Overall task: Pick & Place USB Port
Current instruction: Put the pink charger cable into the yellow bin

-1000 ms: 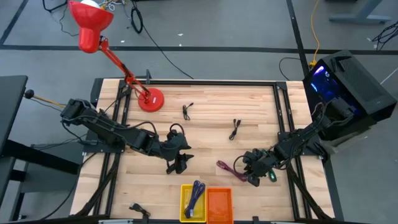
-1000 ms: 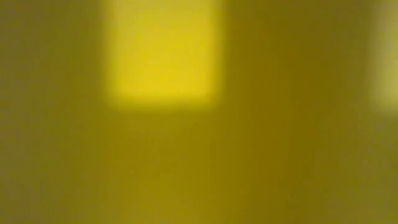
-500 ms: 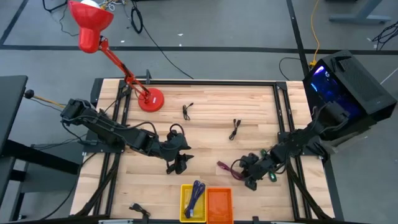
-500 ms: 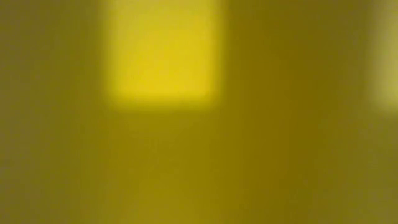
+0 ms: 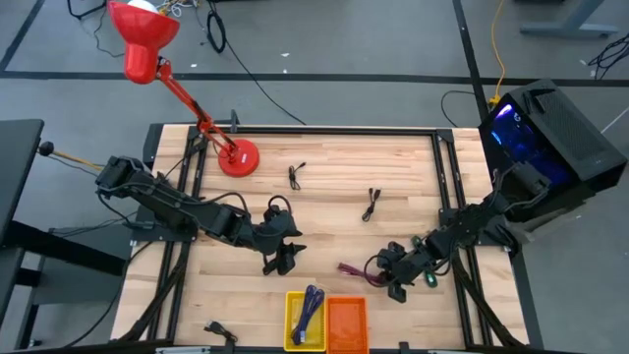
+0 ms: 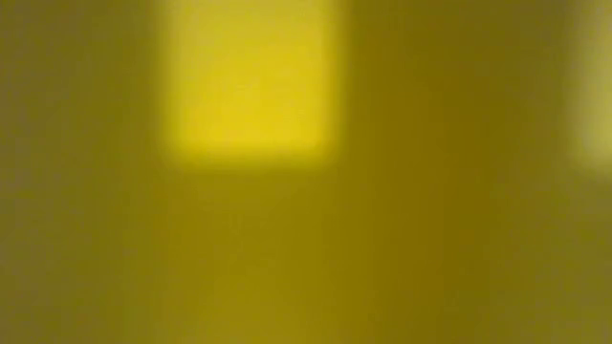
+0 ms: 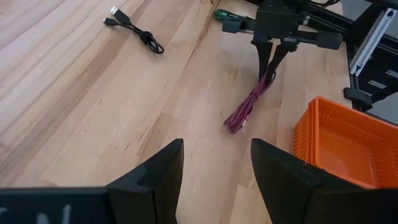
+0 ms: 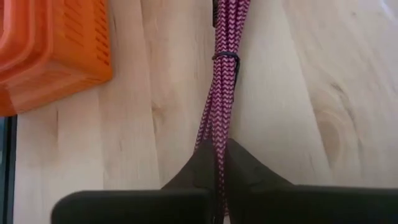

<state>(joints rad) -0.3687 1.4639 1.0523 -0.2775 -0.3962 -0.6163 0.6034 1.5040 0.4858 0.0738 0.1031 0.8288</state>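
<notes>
A magenta braided USB cable bundle point(image 5: 356, 270) lies right of the table's middle, near the front edge. My right gripper point(image 5: 385, 272) is shut on its right end. It also shows in the left wrist view as the cable point(image 7: 249, 104) under the right gripper point(image 7: 271, 67). The orange bin point(image 5: 346, 323) and the yellow bin point(image 5: 306, 317), which holds a blue cable, stand at the front edge. My left gripper point(image 7: 214, 180) is open left of the middle, with nothing between its fingers. The low view shows only a yellow blur. My right gripper pinches the bundle's end point(image 8: 218, 149) between its two fingers. The fingers point(image 7: 278, 57) slant down from the table's right side, in line with the cable. The cable slopes away below them, and its other end point(image 7: 235, 122) rests on the table.
Two black cables point(image 5: 295, 177) point(image 5: 371, 205) lie on the far half of the table. A red desk lamp point(image 5: 238, 157) stands at the far left. A small black item point(image 5: 218, 332) lies at the front left. The orange bin point(image 8: 56, 43) is close beside the held cable.
My right gripper has moved a little toward the table's left and near edge and has shut on the magenta cable's end. The cable's free end has slid slightly along the table toward the orange bin.
</notes>
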